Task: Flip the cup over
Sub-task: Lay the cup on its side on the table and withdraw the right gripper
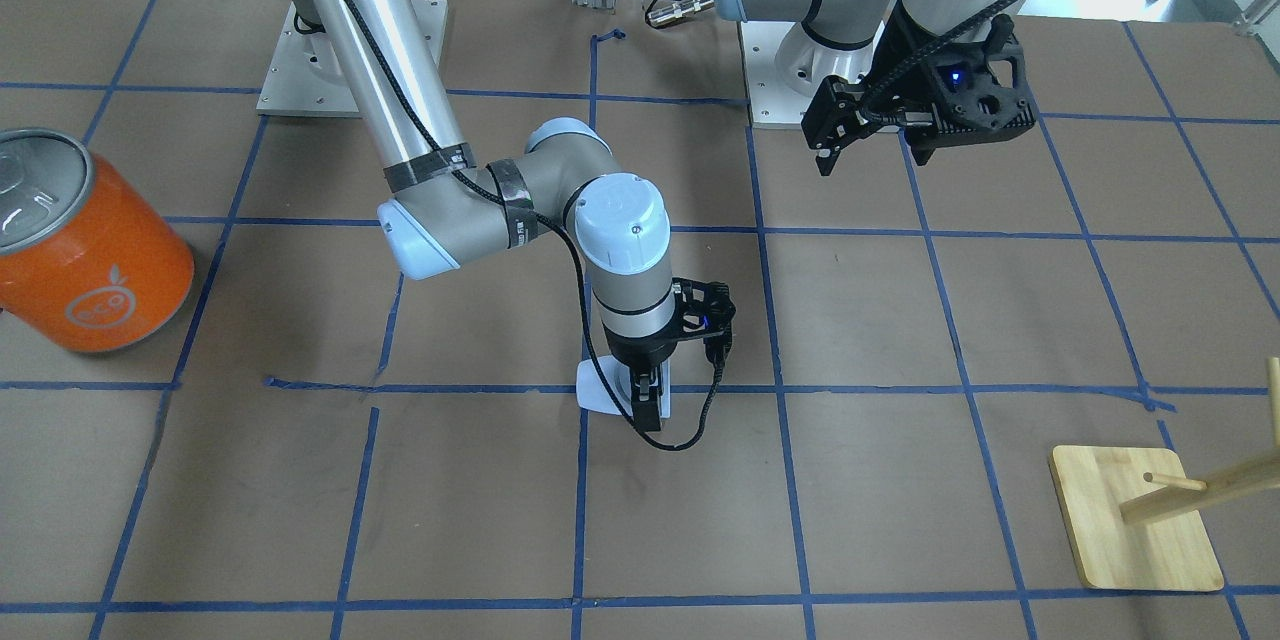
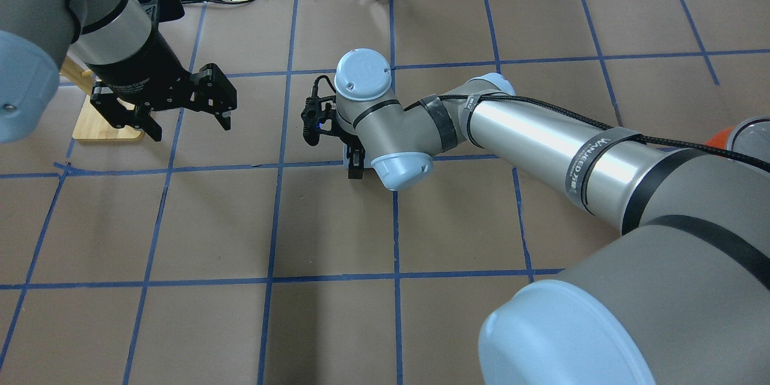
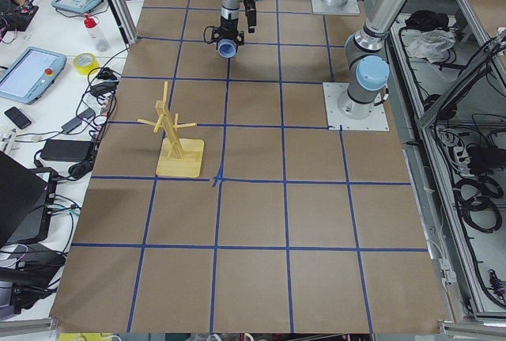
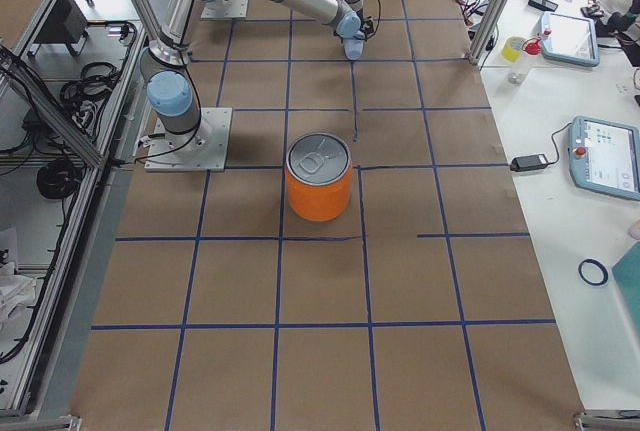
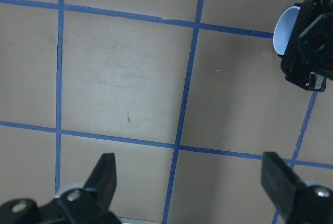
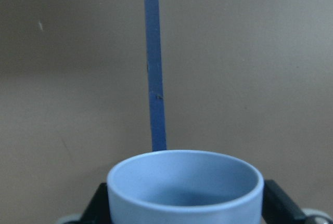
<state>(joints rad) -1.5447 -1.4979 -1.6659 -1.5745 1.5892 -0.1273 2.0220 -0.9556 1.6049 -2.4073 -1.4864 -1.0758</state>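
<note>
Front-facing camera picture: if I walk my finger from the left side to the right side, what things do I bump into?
orange can → cup → left gripper → wooden stand

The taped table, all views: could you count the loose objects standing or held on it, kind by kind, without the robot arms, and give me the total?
cup: 1
orange can: 1
wooden rack: 1
Total: 3
</note>
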